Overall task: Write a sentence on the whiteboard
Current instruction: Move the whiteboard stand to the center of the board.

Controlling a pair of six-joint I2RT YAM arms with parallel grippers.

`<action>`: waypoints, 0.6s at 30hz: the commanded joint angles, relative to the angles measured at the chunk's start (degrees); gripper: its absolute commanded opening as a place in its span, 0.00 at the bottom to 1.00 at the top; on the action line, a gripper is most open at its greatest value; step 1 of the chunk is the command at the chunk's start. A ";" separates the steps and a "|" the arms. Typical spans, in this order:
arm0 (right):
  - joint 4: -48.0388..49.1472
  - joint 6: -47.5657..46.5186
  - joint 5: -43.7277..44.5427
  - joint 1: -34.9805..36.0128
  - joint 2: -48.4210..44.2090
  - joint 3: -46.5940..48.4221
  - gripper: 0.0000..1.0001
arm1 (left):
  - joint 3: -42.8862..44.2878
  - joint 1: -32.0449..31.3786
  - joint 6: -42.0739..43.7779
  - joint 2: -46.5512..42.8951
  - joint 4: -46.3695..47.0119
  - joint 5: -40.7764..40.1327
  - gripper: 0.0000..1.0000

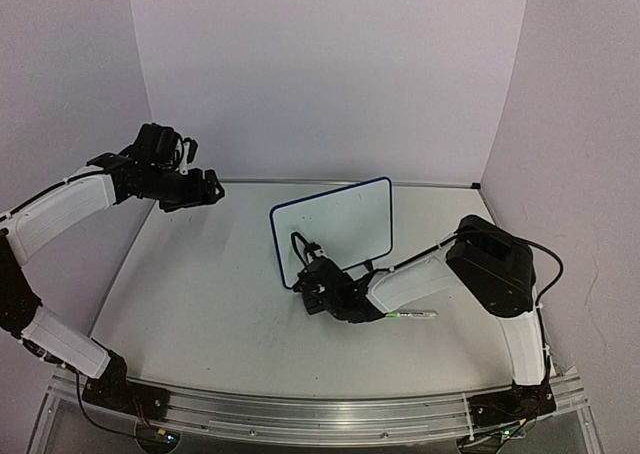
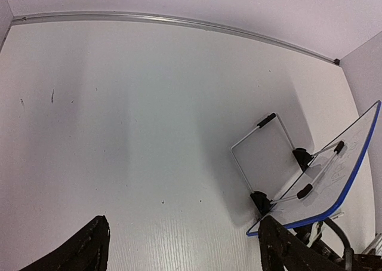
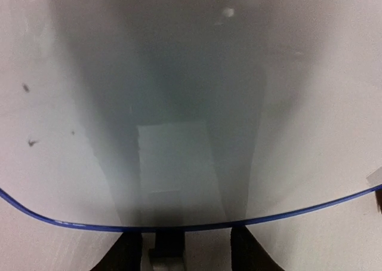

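Observation:
The whiteboard point(image 1: 335, 229), white with a dark blue rim, stands tilted on its wire stand in the middle of the table. Its back and the wire stand point(image 2: 262, 141) show in the left wrist view point(image 2: 337, 178). My right gripper point(image 1: 312, 292) is low at the board's lower left corner. In the right wrist view its jaws point(image 3: 186, 244) stand apart just below the blue rim, facing the board's face point(image 3: 191, 74). A small dark and grey piece point(image 3: 164, 256) shows between them; I cannot tell what it is. My left gripper point(image 1: 205, 189) is open and empty, held high at the left point(image 2: 185, 250).
A marker with a green band point(image 1: 412, 315) lies on the table under my right forearm. White walls close in the back and both sides. A few small dark marks point(image 3: 27, 89) sit on the board's left part.

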 commanded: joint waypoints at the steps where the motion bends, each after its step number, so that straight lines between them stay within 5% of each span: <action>1: -1.88 -0.48 2.28 1.83 -6.91 -3.24 0.63 | 0.99 0.44 0.57 -3.51 -2.41 -0.91 0.86; 12: -25.77 12.25 5.03 2.47 -29.64 -11.82 0.81 | 8.56 1.13 8.57 -3.80 -13.94 2.44 0.91; 18: -40.10 26.26 0.02 -1.05 -36.83 -13.19 0.87 | 5.33 1.27 12.00 -5.47 -11.66 -3.57 0.91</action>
